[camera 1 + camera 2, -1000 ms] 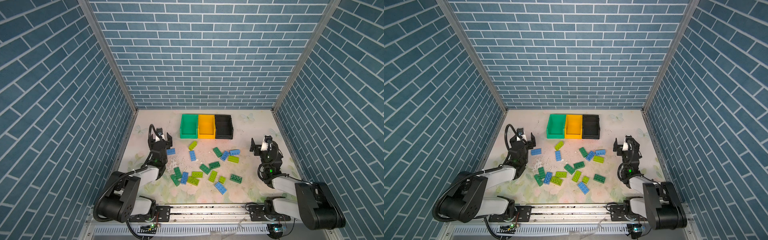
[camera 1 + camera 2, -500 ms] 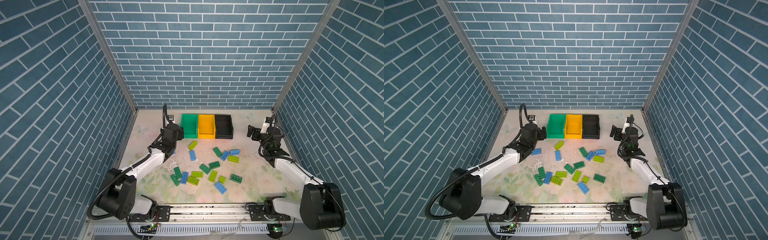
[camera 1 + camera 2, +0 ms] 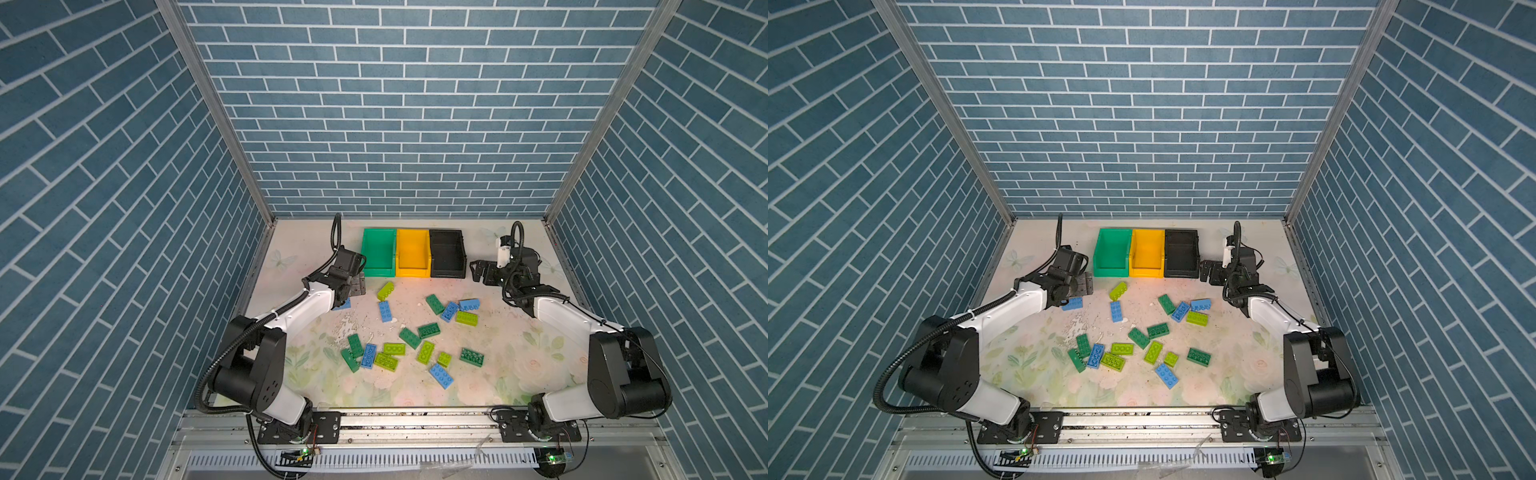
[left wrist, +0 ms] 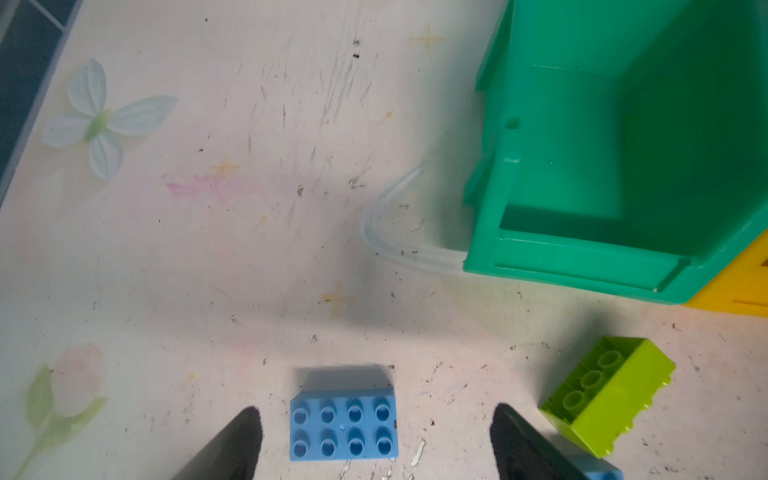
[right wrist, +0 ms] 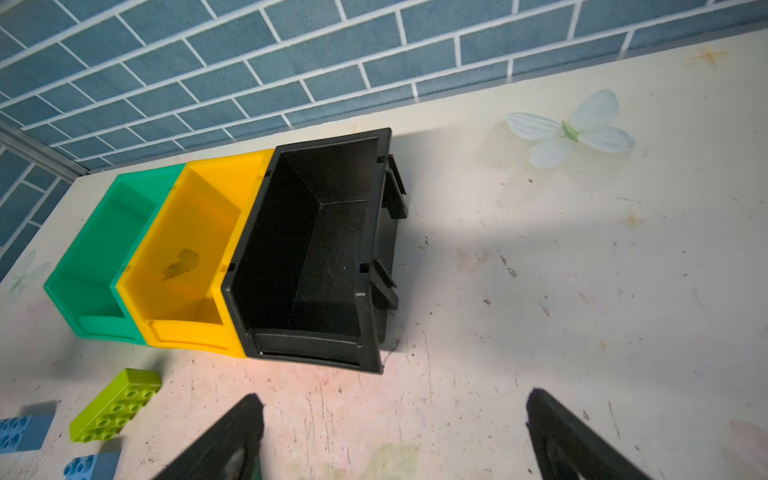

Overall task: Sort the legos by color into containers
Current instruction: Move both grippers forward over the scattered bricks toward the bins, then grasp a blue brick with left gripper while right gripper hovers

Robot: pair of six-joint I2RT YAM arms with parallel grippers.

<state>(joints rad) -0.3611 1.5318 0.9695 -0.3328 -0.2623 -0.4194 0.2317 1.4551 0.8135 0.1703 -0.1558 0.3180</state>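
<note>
Legos (image 3: 428, 330) loose before the bins (image 3: 412, 270), none inside — light, stiff, slick-walled. Blue brick (image 4: 344, 424) flat, studs up, under left gripper (image 4: 374, 409), fingers spread, nothing held; best pinched by smooth side walls. Right gripper (image 5: 395, 395) spread, empty, near black bin (image 5: 316, 349).

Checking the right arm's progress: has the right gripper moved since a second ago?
Yes. The right gripper moved toward the back wall and now hangs open beside the black bin.

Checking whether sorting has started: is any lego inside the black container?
No, the right wrist view looks straight into the black container, and its floor and walls are bare, with nothing lying in it.
</note>
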